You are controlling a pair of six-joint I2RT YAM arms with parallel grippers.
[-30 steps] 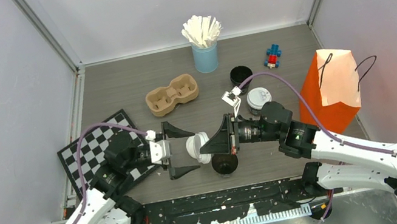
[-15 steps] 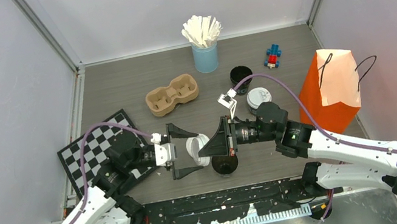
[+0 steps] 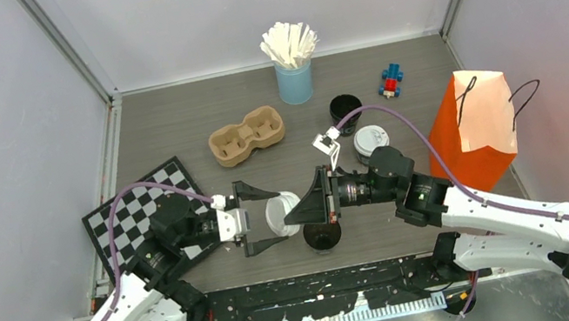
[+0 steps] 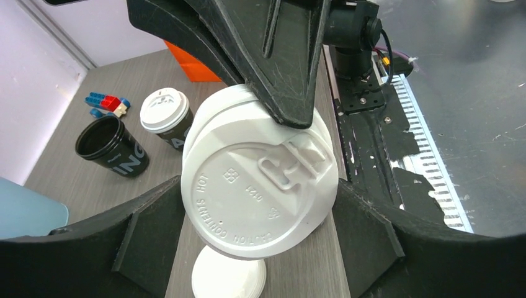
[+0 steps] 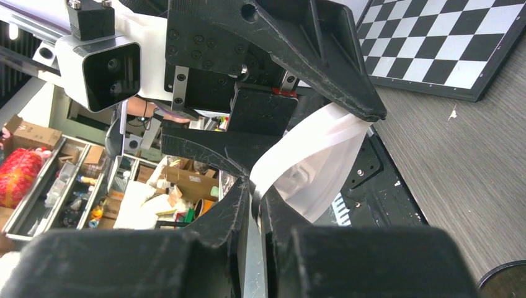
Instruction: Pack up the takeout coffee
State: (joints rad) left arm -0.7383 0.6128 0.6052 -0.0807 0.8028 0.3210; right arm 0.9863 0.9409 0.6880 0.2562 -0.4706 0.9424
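Note:
A white sip lid (image 3: 280,214) hangs above the table between both grippers. My left gripper (image 3: 276,215) has its two fingers against the lid's (image 4: 260,186) opposite sides. My right gripper (image 3: 290,210) pinches the lid's rim (image 5: 310,155) from the other side, its jaws (image 5: 251,186) only a sliver apart. An open black cup (image 3: 322,235) stands just below them. A lidded black cup (image 3: 371,143) and another open black cup (image 3: 345,110) stand farther back. In the left wrist view a second white lid (image 4: 228,276) lies on the table under the held one.
A brown two-hole carrier (image 3: 245,135) sits at the middle left and a chessboard (image 3: 132,218) under the left arm. The light-blue cup of stirrers (image 3: 293,70) stands at the back, with a toy (image 3: 392,81) to its right. An orange paper bag (image 3: 478,126) stands at the right.
My left fingers have narrowed onto the lid's sides. The right wrist turned a little and its jaws eased slightly. The lid now faces the left wrist camera more squarely.

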